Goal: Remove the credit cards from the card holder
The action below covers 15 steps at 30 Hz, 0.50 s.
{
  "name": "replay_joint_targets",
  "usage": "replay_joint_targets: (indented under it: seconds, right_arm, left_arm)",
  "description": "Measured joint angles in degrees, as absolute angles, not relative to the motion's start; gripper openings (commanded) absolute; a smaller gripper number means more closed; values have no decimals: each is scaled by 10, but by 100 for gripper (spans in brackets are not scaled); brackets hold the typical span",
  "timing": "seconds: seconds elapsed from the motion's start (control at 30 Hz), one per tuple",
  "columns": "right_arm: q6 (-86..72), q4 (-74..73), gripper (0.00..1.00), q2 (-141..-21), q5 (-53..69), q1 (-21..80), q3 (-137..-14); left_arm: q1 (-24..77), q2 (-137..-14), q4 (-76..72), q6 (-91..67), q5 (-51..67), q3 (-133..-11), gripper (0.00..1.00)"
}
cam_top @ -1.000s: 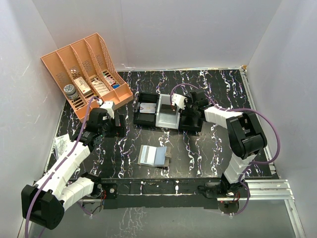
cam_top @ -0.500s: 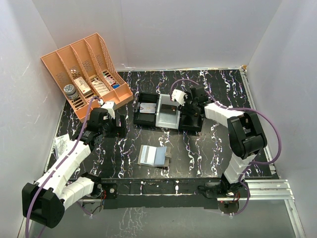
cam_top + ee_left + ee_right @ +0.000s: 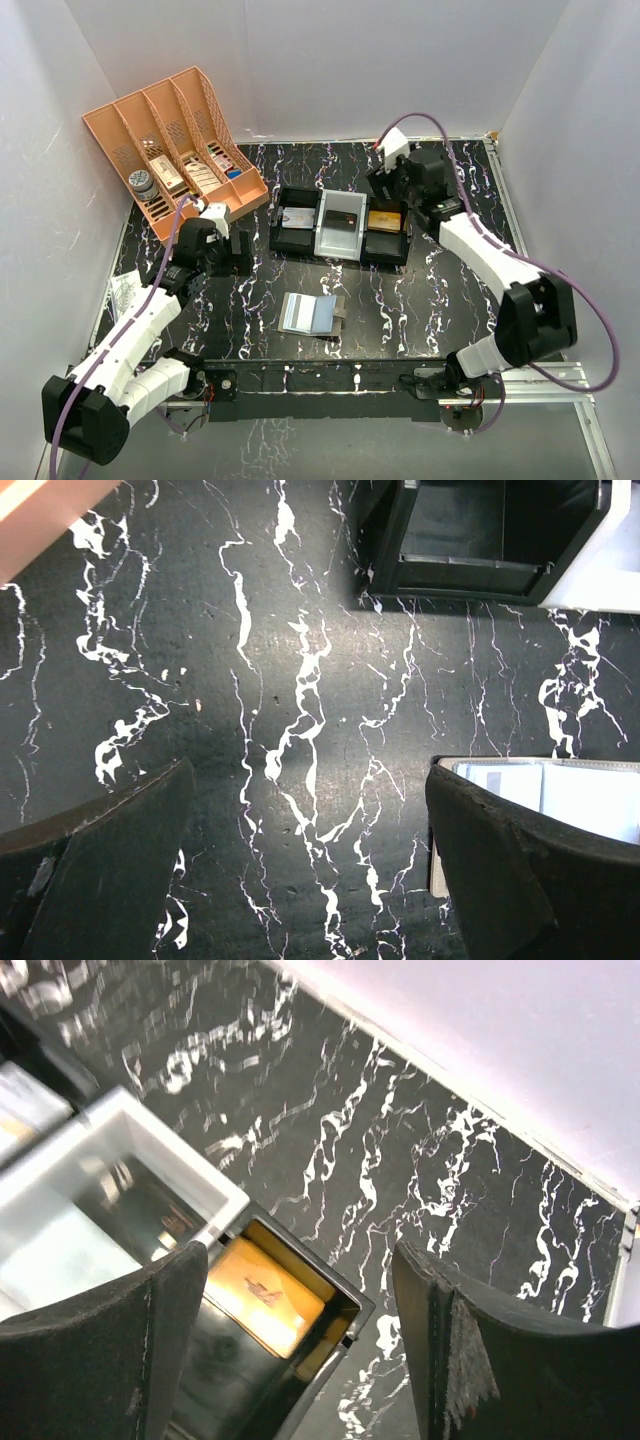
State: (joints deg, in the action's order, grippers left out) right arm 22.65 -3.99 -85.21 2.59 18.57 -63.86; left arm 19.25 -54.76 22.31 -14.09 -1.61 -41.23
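Over the black tray, the right jaws hang parted and empty, directly above an orange card lying in the tray's right-hand compartment. A further card appears to rest in the left compartment, though the overhead view is too coarse to be sure. The card holder lies open on the worktop, well apart from the tray and near the left jaws (spread wide, holding nothing). For any card left in it, the cleaner pick would be to come down over the slotted side, pinch only the card's exposed edge and draw it along the slot while the other arm pins the wallet flat. The orange card bears a small dark emblem; no writing is legible.
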Motion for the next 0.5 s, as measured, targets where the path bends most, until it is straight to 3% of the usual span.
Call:
replay_joint_targets:
  seconds: [0.1, 0.13, 0.17, 0.27, 0.5]
  right_arm:
    - [136, -27, 80, -800, 10, 186, -638]
    - [102, -24, 92, -785, 3, 186, -636]
    - [71, -21, 98, -774, -4, 186, -633]
    - [-44, -37, 98, -741, -8, 183, -624]
    - [-232, -90, 98, -727, 110, 178, -599]
  left_arm:
    - [192, -536, 223, -142, -31, -412, 99]
    - [192, -531, 223, -142, -37, -412, 99]
    - [192, -528, 223, -142, -41, -412, 99]
    - [192, -521, 223, -145, -53, -412, 99]
    - [192, -526, 223, -150, -56, -412, 99]
